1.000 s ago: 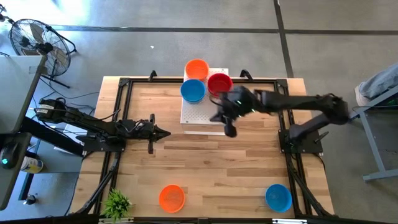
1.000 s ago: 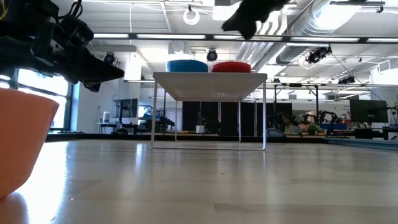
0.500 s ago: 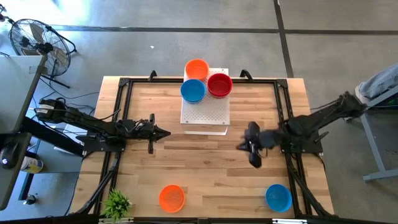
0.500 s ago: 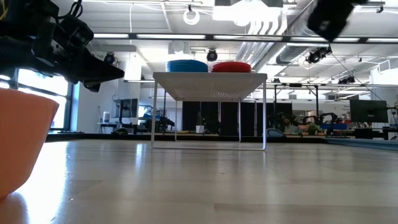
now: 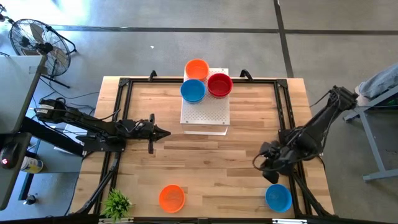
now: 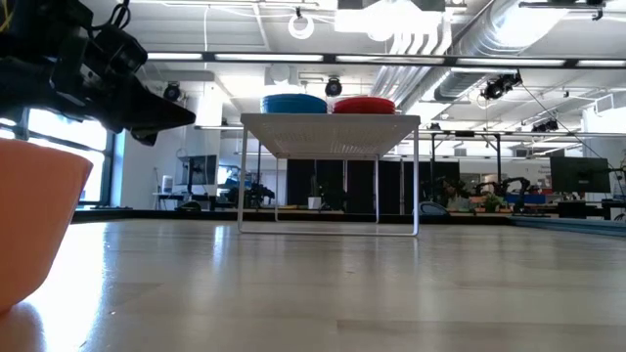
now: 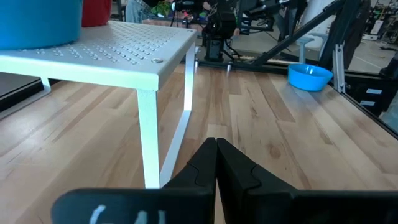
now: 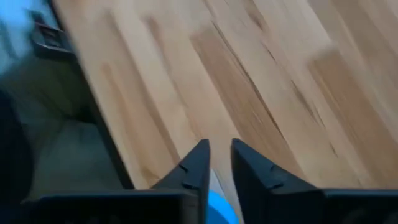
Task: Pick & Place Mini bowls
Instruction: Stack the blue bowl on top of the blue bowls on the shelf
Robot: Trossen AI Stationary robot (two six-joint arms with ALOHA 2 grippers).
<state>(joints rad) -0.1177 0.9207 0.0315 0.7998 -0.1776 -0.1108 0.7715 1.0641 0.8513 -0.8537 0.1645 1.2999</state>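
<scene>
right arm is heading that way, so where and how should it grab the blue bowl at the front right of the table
Grip the rim of the blue bowl, coming straight down from above. It sits upright and open with clear table around it, so one finger can go inside the wall and one outside.

Robotics lab or industrial workshop: polished concrete floor [image 5: 186, 46], exposed ceiling ducts [image 6: 509, 34] and strip lights [image 6: 176, 57], further robot rigs [image 6: 504, 186] far behind, standing fan [image 5: 34, 37] at far left.

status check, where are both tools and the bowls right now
Right tool slightly open, empty, above the blue bowl at the table's near edge. Left tool shut, parked beside the white board. Three bowls on the board, orange bowl loose. Nothing in the way.
</scene>
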